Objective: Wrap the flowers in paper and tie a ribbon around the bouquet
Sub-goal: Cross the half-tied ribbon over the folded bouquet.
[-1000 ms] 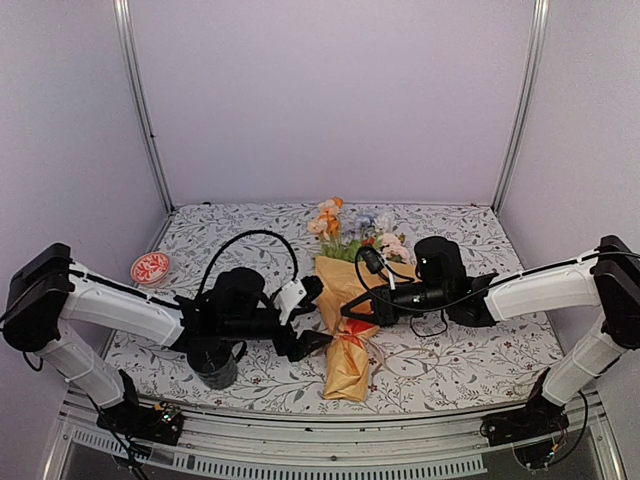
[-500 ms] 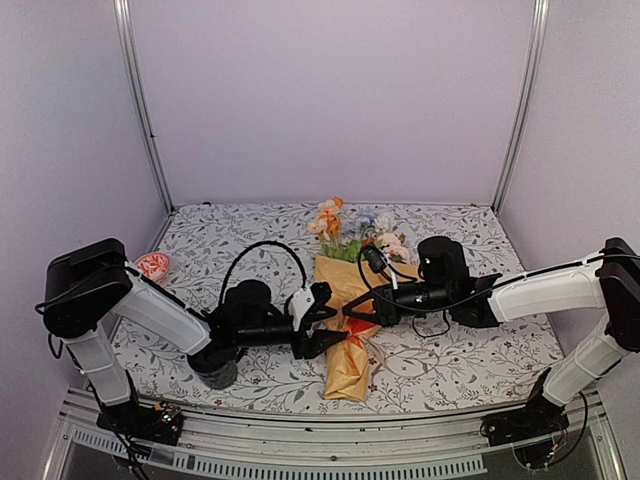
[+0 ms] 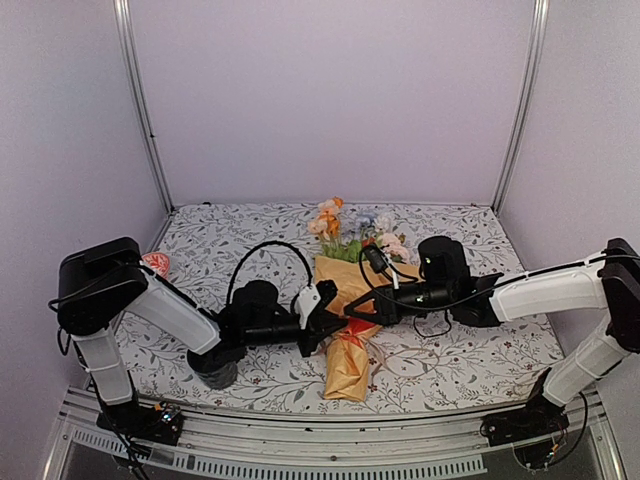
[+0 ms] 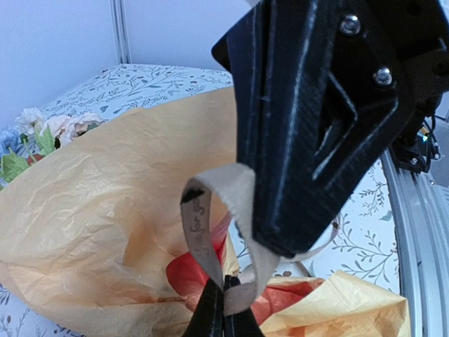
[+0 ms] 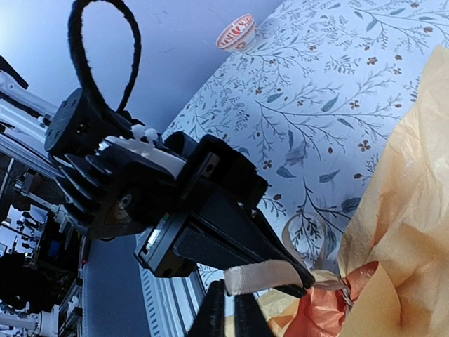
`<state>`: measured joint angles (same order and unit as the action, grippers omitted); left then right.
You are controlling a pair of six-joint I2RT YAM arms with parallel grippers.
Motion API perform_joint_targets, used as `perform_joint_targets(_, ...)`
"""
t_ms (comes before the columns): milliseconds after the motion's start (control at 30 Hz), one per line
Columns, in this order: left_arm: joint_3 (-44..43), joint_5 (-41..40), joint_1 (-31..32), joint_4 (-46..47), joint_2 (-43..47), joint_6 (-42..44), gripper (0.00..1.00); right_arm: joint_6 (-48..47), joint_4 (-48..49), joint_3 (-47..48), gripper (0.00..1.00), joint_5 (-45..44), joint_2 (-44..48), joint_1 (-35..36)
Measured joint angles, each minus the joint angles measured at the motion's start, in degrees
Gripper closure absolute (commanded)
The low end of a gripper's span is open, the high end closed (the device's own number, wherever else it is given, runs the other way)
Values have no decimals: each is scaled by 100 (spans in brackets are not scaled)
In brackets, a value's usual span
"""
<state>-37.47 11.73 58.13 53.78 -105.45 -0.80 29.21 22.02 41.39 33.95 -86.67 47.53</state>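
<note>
At the waist of the bouquet (image 3: 348, 368), which lies near-to-far, the ribbon (image 4: 198, 235) is pinched crosswise by the closed left tool (image 4: 224, 309) and the closed right tool (image 5: 224, 312).

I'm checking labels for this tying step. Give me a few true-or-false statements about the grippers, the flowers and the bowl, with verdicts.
1. The left gripper and the right gripper are both pinched shut on the ribbon. True.
2. The flowers lie bare. False: yellow paper is wrapped around their stems.
3. The flower heads stick out of the far end of the paper. True.
4. The small bowl sits right of the flowers. False: it is far to their left.
</note>
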Motion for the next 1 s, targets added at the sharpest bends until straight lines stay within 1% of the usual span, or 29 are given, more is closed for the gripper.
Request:
perform_joint_targets(33,0,-33,0,0,0,-4,100,11,-120,4,77,-70,46,-2)
perform_joint_targets(67,0,-61,9,0,0,-7,100,26,-245,9,74,-125,92,-4)
perform_joint_targets(167,2,-144,33,0,0,-7,100,0,-1097,179,69,-579,369,-7)
perform_joint_targets(267,2,-210,59,0,0,-7,100,57,-2201,525,65,-1272,680,-7)
perform_joint_targets(333,2,-236,85,-2,0,-7,100,170,-2990,693,62,-1781,909,-7)
perform_joint_targets(433,13,-275,122,0,0,-7,100,446,-4061,732,56,-2465,1130,-7)
perform_joint_targets(567,33,-310,151,-7,0,2,100,763,-5388,750,46,-3123,828,-7)
perform_joint_targets(667,35,-323,170,-11,0,15,100,898,-6133,866,41,-3497,365,-9)
perform_joint_targets(767,35,-328,186,-13,0,17,100,979,-6489,957,41,-3689,216,-33)
perform_joint_targets(1000,35,-345,227,-17,2,39,100,957,-6439,916,41,-3644,201,-356)
